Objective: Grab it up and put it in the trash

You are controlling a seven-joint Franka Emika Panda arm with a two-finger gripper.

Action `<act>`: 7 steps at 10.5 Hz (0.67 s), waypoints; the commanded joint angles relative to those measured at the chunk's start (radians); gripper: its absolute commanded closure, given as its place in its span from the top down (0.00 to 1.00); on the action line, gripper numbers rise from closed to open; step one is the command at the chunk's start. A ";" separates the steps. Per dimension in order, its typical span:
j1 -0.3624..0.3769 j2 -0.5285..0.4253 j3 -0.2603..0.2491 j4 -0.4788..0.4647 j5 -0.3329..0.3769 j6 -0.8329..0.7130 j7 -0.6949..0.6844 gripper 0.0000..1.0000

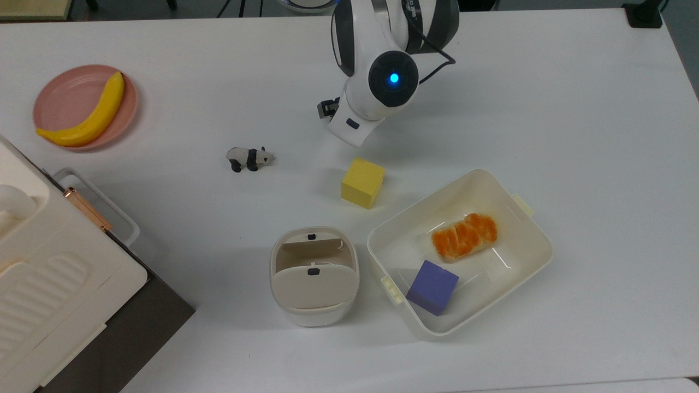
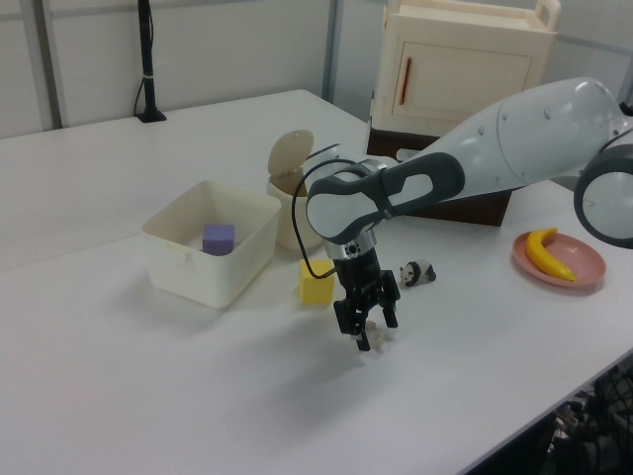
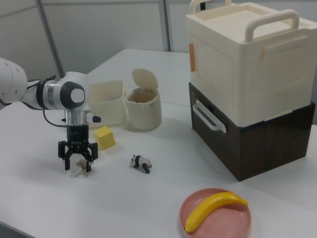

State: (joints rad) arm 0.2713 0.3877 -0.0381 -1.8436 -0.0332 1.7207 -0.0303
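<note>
The small crumpled white paper wad (image 3: 78,170) lies on the white table, just to the right view's left of the yellow cube (image 3: 104,137). My gripper (image 3: 77,166) points down at a slant over it, open, with one finger on each side of the wad (image 2: 376,328). In the left view the gripper (image 2: 372,332) hangs close to the tabletop. In the top view my arm's wrist (image 1: 377,93) covers the wad. The trash (image 1: 314,275) is a small off-white bin (image 3: 143,111) with its flap lid tipped up, standing beyond the cube.
A cream tub (image 1: 538,229) beside the bin holds a purple cube (image 1: 432,286) and an orange food piece. A panda figurine (image 1: 249,158) stands near the gripper. A pink plate (image 1: 65,98) carries a banana. A cream box on a brown cabinet (image 3: 247,89) occupies one table corner.
</note>
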 commanded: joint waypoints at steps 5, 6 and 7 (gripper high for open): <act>-0.015 0.002 -0.003 0.119 -0.037 -0.001 0.013 0.00; -0.020 -0.001 -0.006 0.147 -0.036 -0.003 0.013 0.00; -0.027 -0.003 -0.008 0.179 -0.037 -0.003 0.018 0.00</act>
State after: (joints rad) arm 0.2561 0.3948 -0.0400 -1.7258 -0.0565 1.7213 -0.0299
